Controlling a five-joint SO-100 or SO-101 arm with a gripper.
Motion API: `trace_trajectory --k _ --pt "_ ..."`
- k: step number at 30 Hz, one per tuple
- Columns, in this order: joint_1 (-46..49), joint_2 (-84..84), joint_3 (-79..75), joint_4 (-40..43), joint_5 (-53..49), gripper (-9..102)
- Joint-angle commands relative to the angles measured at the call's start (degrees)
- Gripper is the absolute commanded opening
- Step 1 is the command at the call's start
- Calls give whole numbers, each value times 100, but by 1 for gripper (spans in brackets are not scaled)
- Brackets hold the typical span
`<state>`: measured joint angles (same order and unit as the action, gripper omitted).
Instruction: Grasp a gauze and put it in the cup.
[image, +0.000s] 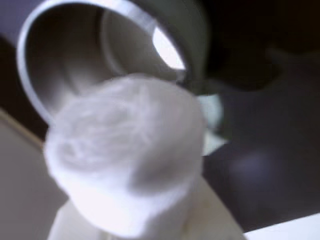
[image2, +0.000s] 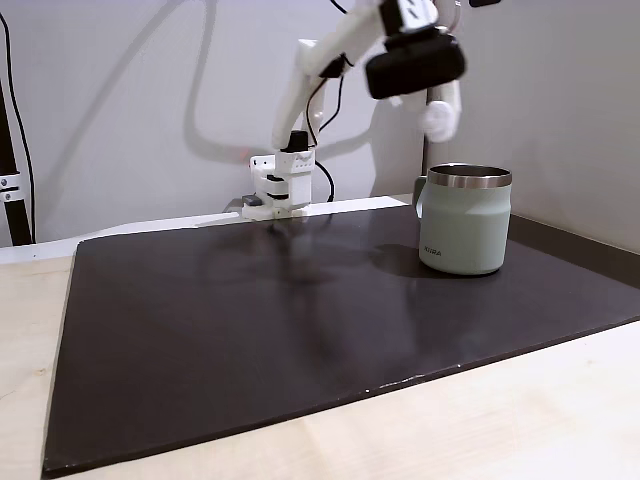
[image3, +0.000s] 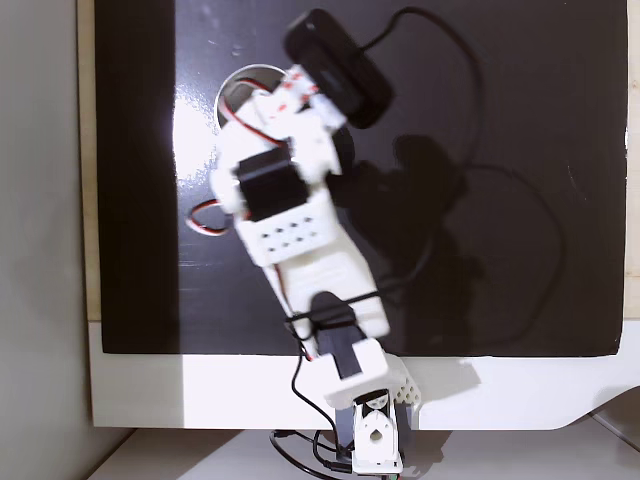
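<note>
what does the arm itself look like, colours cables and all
The arm is built of white plastic links with black servo blocks set into the joints. One white link has a grid of small holes. A black camera pod rides near the pincer, which is white. Thin red and white servo wires loop out at the joints, and a black cable trails over the dark mat.

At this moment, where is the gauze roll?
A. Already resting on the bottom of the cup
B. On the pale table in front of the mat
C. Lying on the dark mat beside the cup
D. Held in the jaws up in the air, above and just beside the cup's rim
D: in a fixed view the gauze hangs in the gripper above the cup, and the wrist view shows the roll in front of the cup's open mouth.
</note>
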<state>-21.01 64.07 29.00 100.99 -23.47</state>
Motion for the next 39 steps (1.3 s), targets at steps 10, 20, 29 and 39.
trace_trajectory --k 10,20,29,39 --pt "-650 -923 -1213 18 747 0" --pt "-439 -949 -1230 18 650 22" --pt "-290 -835 -1222 9 519 43" --pt "-264 -844 -1222 9 501 41"
